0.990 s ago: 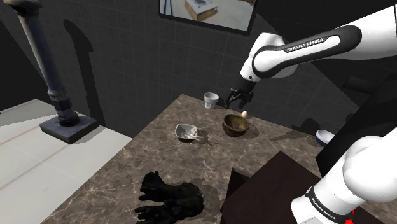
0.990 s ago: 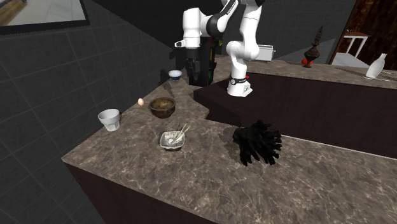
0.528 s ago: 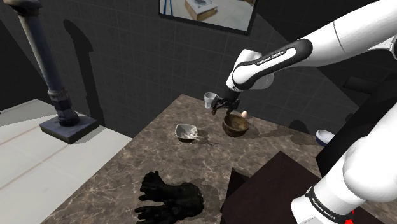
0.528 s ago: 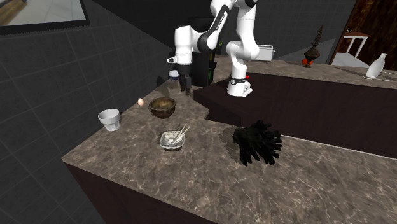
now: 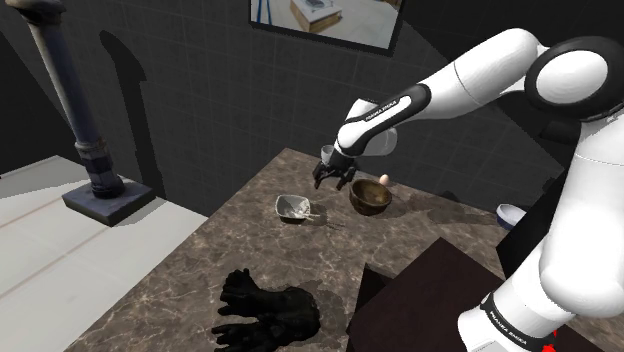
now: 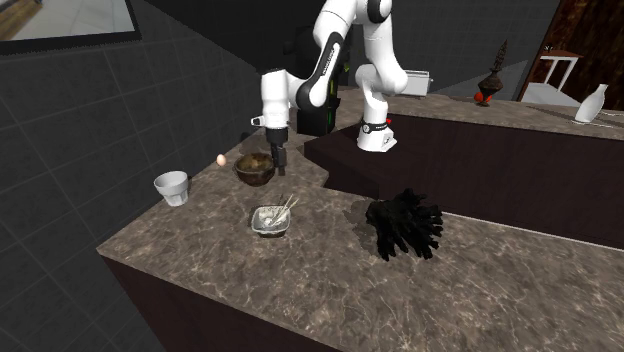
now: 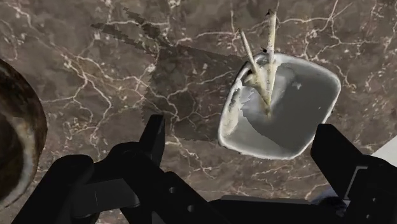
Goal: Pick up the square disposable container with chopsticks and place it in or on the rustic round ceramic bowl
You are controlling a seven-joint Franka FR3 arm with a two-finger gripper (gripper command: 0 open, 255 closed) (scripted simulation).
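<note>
Two black fingers (image 7: 153, 137) of my claw (image 7: 242, 143) stand wide apart, gripping nothing. I hang above the brown marble counter (image 7: 95, 76). The square white container (image 7: 286, 108) with its chopsticks (image 7: 257, 63) lies on the counter beneath me, nearer one finger than the other, and I am not touching it. The brown round bowl (image 7: 16, 140) sits out past my other finger.

In the shoulder view, my claw (image 5: 333, 178) hovers between the square white container (image 5: 293, 207) and the brown round bowl (image 5: 370, 196). A white cup (image 5: 329, 153) stands close behind me, and an egg (image 5: 384, 179) lies just beyond the bowl. A black glove-like heap (image 5: 268, 310) lies well apart, past the container.

My forearm reads FRANKA EMIKA (image 5: 385, 108). Bare marble surrounds the container on every side. The counter's far edge runs just behind the cup, against a dark tiled wall (image 5: 200, 90).
</note>
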